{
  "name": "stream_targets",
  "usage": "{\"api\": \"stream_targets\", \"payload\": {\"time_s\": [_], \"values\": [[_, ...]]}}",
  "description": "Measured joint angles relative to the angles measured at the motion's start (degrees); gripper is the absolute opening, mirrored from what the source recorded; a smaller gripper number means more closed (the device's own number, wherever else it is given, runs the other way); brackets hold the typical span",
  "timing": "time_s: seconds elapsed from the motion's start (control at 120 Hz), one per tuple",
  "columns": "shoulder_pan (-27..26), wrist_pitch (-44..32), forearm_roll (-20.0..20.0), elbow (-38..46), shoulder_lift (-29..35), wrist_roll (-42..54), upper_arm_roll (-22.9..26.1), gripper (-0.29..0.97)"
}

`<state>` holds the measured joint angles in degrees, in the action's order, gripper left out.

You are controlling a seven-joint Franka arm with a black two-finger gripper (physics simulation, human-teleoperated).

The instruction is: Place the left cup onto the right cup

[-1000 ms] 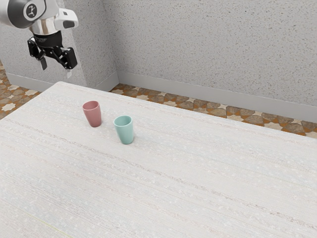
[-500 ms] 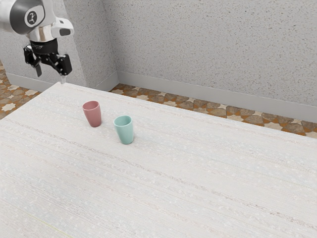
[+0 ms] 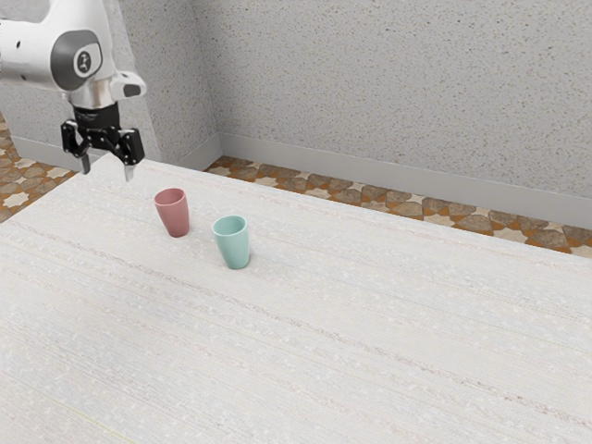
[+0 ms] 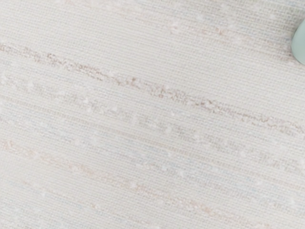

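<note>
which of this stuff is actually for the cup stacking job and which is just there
For the job: pink cup, upright; teal cup, upright beside it; tool, open, holding nothing.
Just there: table under them, tiled floor, wall.

Worktop [image 4: 143, 143]: pale off-white surface, fine woven-looking grain. Faint streaks run slantwise across it, brownish and pinkish, with weak bluish-grey bands between. Darkest brown streak broken into short dashes, crossing upper middle of surface. Small white flecks scattered along streaks. Green cup [image 4: 300, 44]: small curved sliver of pale mint, cut off by frame, smooth and plain against worktop grain. Sliver lies near far end of dark streaks. Upright or tilted: cannot tell.
</note>
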<state>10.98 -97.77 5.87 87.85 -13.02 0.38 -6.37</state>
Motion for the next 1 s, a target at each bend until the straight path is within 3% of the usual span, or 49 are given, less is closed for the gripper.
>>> {"api": "stream_targets", "payload": {"time_s": [0.317,1.0], "values": [[3.22,-0.3,-1.35,-8.51,-9.29,1.65,1.45,0.68],[6.05,-8.44,-3.94,-16.75,-21.26,1.8,1.96,0.68]]}}
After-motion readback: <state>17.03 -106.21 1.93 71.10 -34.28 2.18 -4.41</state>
